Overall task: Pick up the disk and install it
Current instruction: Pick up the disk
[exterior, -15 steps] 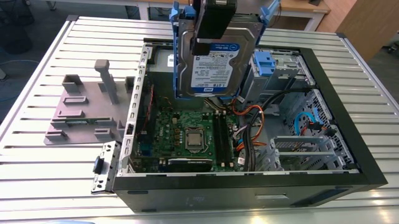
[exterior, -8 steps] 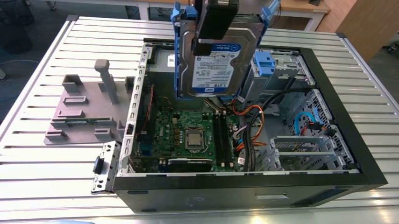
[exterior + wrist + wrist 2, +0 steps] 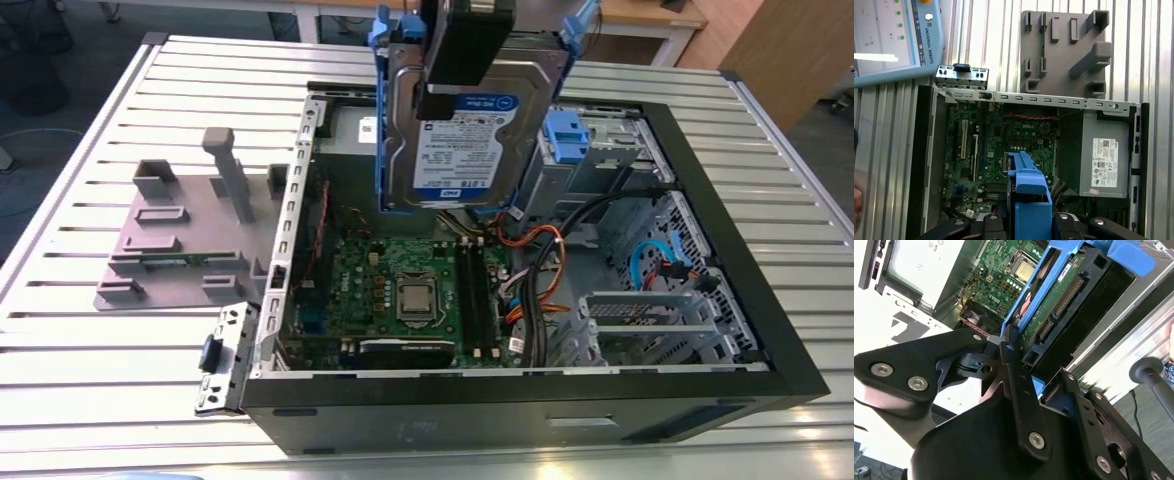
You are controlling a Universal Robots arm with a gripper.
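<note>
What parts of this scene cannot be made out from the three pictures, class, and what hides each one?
- The gripper: its upper part is cut off by the top edge of the exterior view.
- The disk: its upper label is covered by the gripper in the exterior view.
- The open computer case: the drive bay behind the disk is screened by it there.

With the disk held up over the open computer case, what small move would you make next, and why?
Probably a slow move sideways toward the drive bay at the exterior view's right. The gripper holds the disk upright, clear above the motherboard, not yet lined up with any slot.
</note>
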